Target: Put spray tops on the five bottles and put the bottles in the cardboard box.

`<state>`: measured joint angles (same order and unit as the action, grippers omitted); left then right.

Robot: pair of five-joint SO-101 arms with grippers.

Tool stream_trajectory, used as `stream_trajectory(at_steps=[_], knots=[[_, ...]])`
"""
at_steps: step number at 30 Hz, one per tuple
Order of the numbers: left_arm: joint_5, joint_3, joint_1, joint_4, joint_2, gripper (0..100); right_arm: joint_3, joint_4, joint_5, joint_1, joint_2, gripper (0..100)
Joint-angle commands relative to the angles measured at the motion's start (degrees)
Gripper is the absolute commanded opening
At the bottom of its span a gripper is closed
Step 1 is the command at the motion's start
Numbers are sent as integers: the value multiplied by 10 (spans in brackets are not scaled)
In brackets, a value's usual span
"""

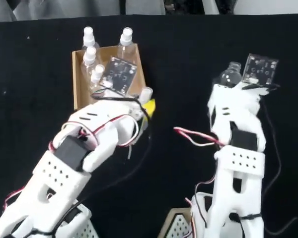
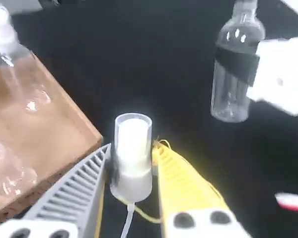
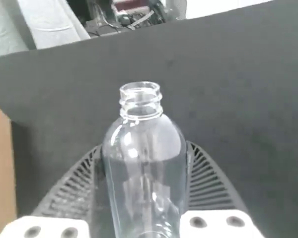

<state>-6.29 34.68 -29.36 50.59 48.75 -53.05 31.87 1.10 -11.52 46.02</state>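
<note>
There are five bottles in all. Four capped bottles stand at the cardboard box point(image 1: 75, 79): one point(image 1: 88, 37), a second point(image 1: 126, 40), a third point(image 1: 91, 55) and a fourth point(image 1: 97, 73). One open bottle point(image 3: 144, 173), bare at the neck, sits in the right claw point(image 3: 144, 148). Spray tops also number five: four fitted, and one loose spray top point(image 2: 133, 131) gripped in the left claw point(image 2: 131, 148). There is one box, two arms, two claws and one counter point(image 1: 188, 49).

A black-clothed table point(image 1: 188, 44) lies beneath the right gripper point(image 3: 144, 151). Ahead of that gripper, past the table's far edge, are pale grey fabric point(image 3: 49, 20), dark clutter point(image 3: 134, 12) and a white wall point(image 3: 213, 5).
</note>
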Motion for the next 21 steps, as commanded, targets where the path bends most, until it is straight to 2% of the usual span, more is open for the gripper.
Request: stream_trajectory(at_steps=[1, 6, 21], knots=[[-9, 7, 24, -26, 48, 29, -3, -1, -13, 25, 48, 85], [-55, 22, 50, -28, 94, 29, -39, -1, -51, 56, 109, 85], [-109, 34, 115, -28, 166, 29, -82, -1, -51, 120, 175, 85]])
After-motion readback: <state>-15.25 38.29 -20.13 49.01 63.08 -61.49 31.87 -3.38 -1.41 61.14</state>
